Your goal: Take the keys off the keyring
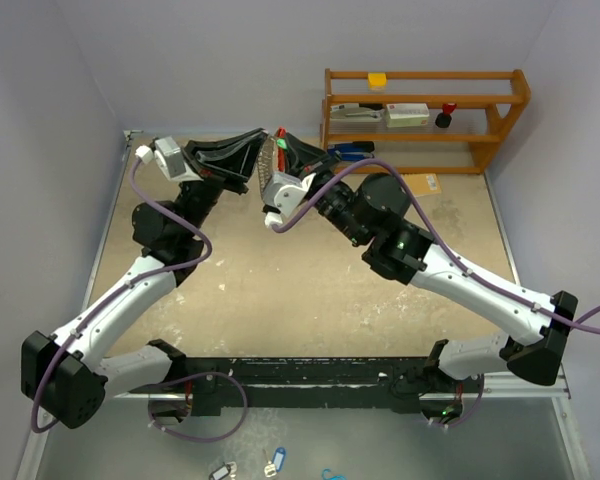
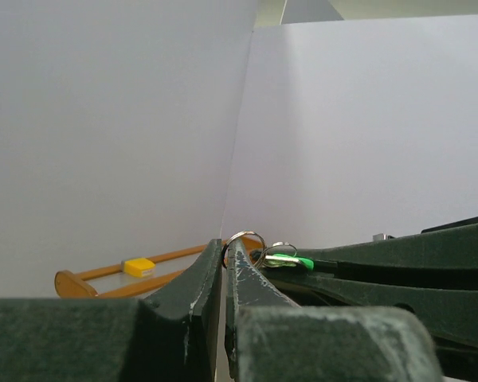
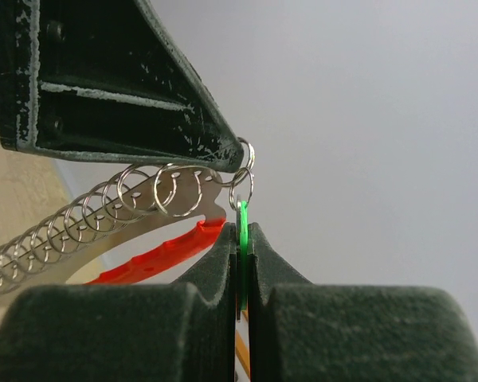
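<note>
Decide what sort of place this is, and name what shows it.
Probably a robotics lab test cell: a left arm and right arm bolted to a table, plain walls boxing it in, a wooden shelf of small props.

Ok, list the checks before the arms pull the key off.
1. Right gripper shut on key: ok.
2. Left gripper shut on end ring: ok.
3. Key free of chain: not ok, linked.
4. Red piece clear of right gripper: cannot tell, partly hidden.
5. Room beside shelf: cannot tell.
</note>
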Tool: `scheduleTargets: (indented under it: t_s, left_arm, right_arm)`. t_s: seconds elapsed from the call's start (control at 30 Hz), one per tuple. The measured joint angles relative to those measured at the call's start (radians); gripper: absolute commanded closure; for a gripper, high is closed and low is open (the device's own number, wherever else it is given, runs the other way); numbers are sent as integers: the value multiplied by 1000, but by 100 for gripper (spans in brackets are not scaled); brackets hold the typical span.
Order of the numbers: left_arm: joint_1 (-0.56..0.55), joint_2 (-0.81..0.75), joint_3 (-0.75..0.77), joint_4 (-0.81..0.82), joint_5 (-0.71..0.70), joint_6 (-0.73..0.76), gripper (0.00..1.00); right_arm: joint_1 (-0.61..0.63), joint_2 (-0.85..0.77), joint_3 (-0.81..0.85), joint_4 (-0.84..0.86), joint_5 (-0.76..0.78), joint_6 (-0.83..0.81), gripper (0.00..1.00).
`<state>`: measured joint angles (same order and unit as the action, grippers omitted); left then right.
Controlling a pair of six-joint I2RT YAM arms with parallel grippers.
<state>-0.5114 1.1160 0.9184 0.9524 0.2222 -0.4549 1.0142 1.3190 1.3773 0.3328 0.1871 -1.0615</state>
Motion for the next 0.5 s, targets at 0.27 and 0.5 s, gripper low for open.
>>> scheduleTargets:
  t_s: [0.27,0.5]
  left_arm:
    - [-1,4,-27,79,-19,-65,100]
    - [-2,6,-38,140,-25,-133,100]
  right_arm:
    - [0,0,-13,7,1,2,100]
    - [1,0,-13,22,-2,3,100]
